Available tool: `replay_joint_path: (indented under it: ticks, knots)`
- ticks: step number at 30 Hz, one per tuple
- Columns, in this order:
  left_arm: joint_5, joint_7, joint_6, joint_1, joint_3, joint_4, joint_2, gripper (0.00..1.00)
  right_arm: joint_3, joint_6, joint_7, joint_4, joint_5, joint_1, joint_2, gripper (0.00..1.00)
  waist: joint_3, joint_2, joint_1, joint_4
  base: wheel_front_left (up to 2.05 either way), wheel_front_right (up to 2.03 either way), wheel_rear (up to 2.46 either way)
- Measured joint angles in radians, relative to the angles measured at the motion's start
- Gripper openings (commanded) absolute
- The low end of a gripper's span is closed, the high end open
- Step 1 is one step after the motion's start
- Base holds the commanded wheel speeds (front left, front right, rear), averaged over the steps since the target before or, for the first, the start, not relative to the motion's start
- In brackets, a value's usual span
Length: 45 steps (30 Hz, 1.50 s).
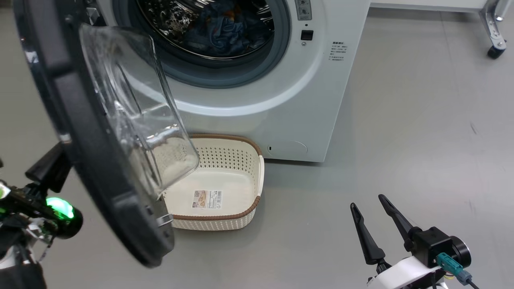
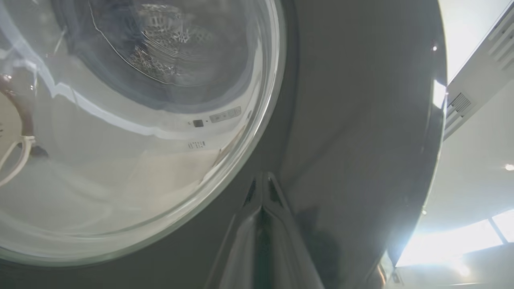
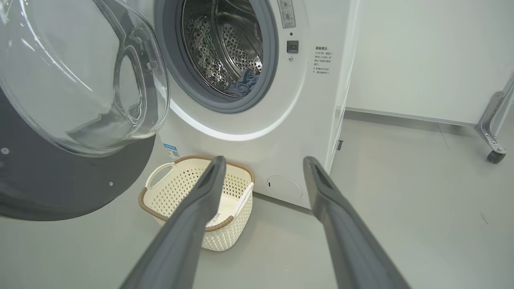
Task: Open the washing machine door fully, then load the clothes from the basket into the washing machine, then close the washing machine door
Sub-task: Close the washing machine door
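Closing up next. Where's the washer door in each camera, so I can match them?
Head view: door open at the left, top to bottom.
Left wrist view: door close up, glass left, black rim centre and right.
Right wrist view: door upper left.
Shared landmark: small black square on the washer, seen through the glass from the left wrist.

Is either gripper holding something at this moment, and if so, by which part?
Nothing is held. The left gripper is shut on nothing, tips at the black rim of the washing machine door. The right gripper is open and empty.
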Motion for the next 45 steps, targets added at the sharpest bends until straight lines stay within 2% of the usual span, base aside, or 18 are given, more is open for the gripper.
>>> replay_joint_path:
  ticks: [5,7,19,30,37,41,42,44,45]
  knots:
    - [0.003,-0.023,0.000,0.008,-0.056,-0.092,-0.109,0.00,-0.002,0.000,0.000,0.001,0.000,0.000,0.007,1.00,0.006,0.0000,0.0000,-0.040,0.00,0.00,0.00]
    - [0.016,-0.064,-0.001,0.003,-0.079,-0.119,-0.121,0.00,-0.001,0.000,0.000,0.002,0.000,-0.003,0.007,1.00,0.008,0.0000,0.0000,-0.057,0.00,0.00,0.00]
    - [0.123,-0.325,-0.022,-0.036,-0.161,-0.122,-0.080,0.00,0.021,0.000,0.000,0.012,-0.007,-0.037,0.007,1.00,0.014,0.0000,0.0000,-0.175,0.00,0.00,0.00]
    - [0.119,-0.495,-0.035,-0.063,-0.315,-0.074,-0.075,0.00,0.015,0.000,0.000,0.021,-0.007,-0.035,0.003,1.00,-0.002,0.0000,0.0000,-0.293,0.00,0.00,0.00]
    - [0.168,-0.561,-0.046,-0.074,-0.389,-0.069,-0.077,0.00,-0.015,0.000,0.000,0.016,-0.006,-0.034,0.001,1.00,-0.001,0.0000,0.0000,-0.306,0.00,0.00,0.00]
    - [0.289,-0.607,-0.054,-0.072,-0.400,-0.070,-0.078,0.00,-0.024,0.000,0.000,0.013,-0.006,-0.033,0.001,1.00,0.001,0.0000,0.0000,-0.291,0.00,0.00,0.00]
    - [0.331,-0.624,-0.055,-0.070,-0.401,-0.072,-0.078,0.02,-0.024,0.000,0.000,0.011,-0.006,-0.033,0.002,1.00,0.001,0.0000,0.0000,-0.286,0.00,0.00,0.00]
    - [0.400,-0.660,-0.063,-0.062,-0.407,-0.077,-0.070,0.42,-0.025,0.000,0.000,0.009,-0.006,-0.032,0.003,1.00,0.002,0.0000,0.0000,-0.277,0.00,0.00,0.00]
    - [0.449,-0.680,-0.066,-0.054,-0.417,-0.079,-0.055,0.50,-0.026,0.000,0.000,0.009,-0.006,-0.032,0.003,1.00,0.002,0.0000,0.0000,-0.272,0.00,0.00,0.00]
